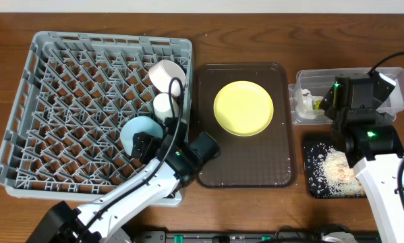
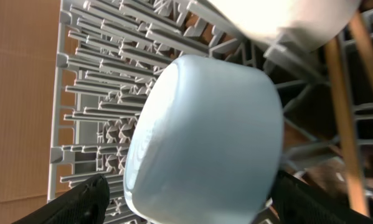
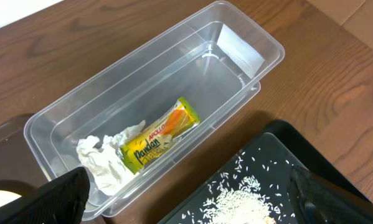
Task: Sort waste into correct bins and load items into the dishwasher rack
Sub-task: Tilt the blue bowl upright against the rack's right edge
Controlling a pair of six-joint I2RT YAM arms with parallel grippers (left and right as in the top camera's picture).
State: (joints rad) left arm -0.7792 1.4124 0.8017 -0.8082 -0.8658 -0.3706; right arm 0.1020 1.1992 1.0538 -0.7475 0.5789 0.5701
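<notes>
One light blue cup leans in the rack, base toward fingers.

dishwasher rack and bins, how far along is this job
Done: yellow-green snack wrapper and crumpled white napkin in the clear plastic tub; whitish food scraps in the black tray; two white cups in the grey rack. In hand: open left gripper flanks the light blue cup there. Left: round yellow plate, unloaded.

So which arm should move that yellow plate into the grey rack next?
Probably left. The left gripper, open, sits at the rack by the blue cup, next to the brown tray holding the yellow plate. The right gripper hovers at the clear tub, far from the rack.
</notes>
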